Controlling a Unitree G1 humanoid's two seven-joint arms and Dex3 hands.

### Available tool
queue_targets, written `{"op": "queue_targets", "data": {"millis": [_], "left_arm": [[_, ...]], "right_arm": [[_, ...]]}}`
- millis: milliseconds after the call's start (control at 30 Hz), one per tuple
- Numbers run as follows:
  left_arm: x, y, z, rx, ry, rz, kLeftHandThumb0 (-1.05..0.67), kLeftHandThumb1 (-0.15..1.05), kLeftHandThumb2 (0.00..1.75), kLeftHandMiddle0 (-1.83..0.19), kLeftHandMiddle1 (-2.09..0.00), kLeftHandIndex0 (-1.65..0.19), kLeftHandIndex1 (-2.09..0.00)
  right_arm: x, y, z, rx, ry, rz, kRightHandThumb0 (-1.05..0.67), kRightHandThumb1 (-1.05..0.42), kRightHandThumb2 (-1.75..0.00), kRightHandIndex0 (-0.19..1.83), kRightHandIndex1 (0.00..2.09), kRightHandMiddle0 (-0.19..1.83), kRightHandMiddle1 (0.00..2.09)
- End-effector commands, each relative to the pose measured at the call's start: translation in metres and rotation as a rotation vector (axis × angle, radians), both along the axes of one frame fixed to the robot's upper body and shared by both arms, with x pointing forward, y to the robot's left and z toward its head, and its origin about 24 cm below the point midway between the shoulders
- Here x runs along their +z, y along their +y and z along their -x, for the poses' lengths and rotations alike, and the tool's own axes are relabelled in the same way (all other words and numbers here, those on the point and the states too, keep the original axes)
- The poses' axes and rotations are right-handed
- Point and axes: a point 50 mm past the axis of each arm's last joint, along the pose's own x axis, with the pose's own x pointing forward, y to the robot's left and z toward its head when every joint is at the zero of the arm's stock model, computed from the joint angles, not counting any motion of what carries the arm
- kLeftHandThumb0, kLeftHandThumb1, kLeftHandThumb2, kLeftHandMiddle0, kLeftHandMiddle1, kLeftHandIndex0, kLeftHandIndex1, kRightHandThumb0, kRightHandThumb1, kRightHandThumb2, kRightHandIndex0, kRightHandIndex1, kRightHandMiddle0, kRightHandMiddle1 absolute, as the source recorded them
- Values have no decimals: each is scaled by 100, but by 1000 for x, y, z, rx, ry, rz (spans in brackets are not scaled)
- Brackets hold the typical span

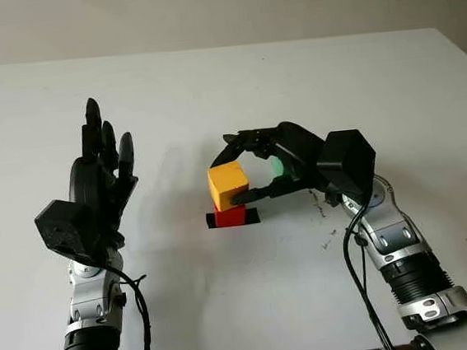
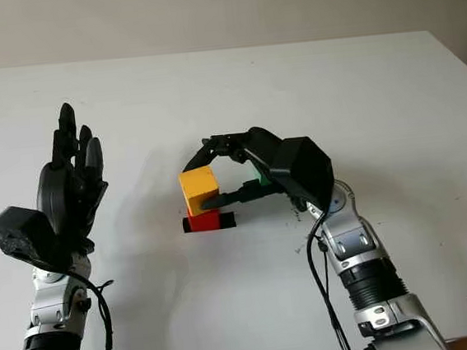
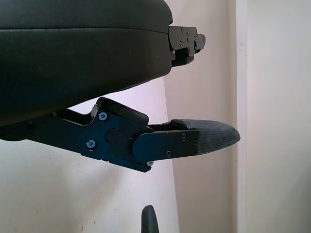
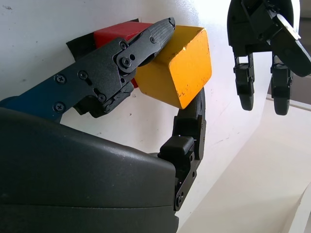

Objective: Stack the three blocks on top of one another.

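Note:
A yellow block sits on top of a red block near the middle of the table. My right hand is shut on the yellow block, one finger over its far side and the thumb against its near side. The red block stands on a black tape mark. A green block lies on the table just behind the right hand, mostly hidden by it. My left hand is open and held upright above the table's left side, well apart from the blocks.
The white table stretches wide behind and to both sides of the stack. Small dark specks mark the surface beside my right forearm.

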Motion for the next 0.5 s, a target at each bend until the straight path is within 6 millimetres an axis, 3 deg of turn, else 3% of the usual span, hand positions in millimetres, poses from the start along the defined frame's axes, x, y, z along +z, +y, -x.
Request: {"op": "queue_targets", "data": {"millis": [0, 333, 467], "left_arm": [[3, 2, 2, 0, -16, -10, -74, 105, 47, 5, -5, 7, -5], [3, 3, 2, 1, -16, -8, -72, 105, 47, 6, -5, 8, -5], [3, 3, 2, 4, -14, -14, -73, 105, 48, 5, -5, 7, -5]], "right_arm": [[4, -4, 0, -6, -17, -1, -35, -78, -5, 24, 10, 77, 96], [2, -4, 0, -2, -1, 2, -36, -78, -5, 24, 10, 77, 95], [1, -4, 0, 9, 31, 3, -45, -76, -5, 20, 7, 64, 68]]}}
